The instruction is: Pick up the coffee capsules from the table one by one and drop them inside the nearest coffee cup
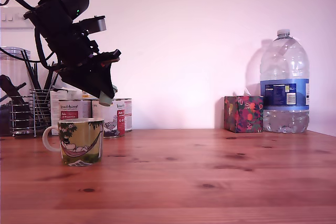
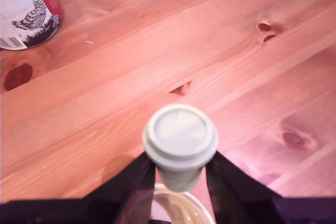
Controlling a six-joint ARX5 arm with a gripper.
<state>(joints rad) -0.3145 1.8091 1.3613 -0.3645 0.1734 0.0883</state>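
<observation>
A pale grey-green coffee capsule (image 2: 180, 142) is clamped between my gripper's (image 2: 180, 169) black fingers, its flat round rim facing the wrist camera. In the exterior view the gripper (image 1: 106, 97) hangs at the left, tilted down, with the capsule (image 1: 105, 98) at its tip just above and slightly right of the coffee cup (image 1: 80, 140). The cup, printed green and yellow with a figure in a hammock, stands on the reddish-brown table (image 1: 199, 177). Its white rim (image 2: 181, 203) shows directly beneath the held capsule in the wrist view. No other capsule shows on the table.
Red-and-white printed tins (image 1: 113, 116) stand behind the cup, one tin (image 2: 26, 9) also in the wrist view. A wire utensil rack (image 1: 26, 111) is at the far left. A floral box (image 1: 243, 114) and a big water bottle (image 1: 284, 85) stand at the back right.
</observation>
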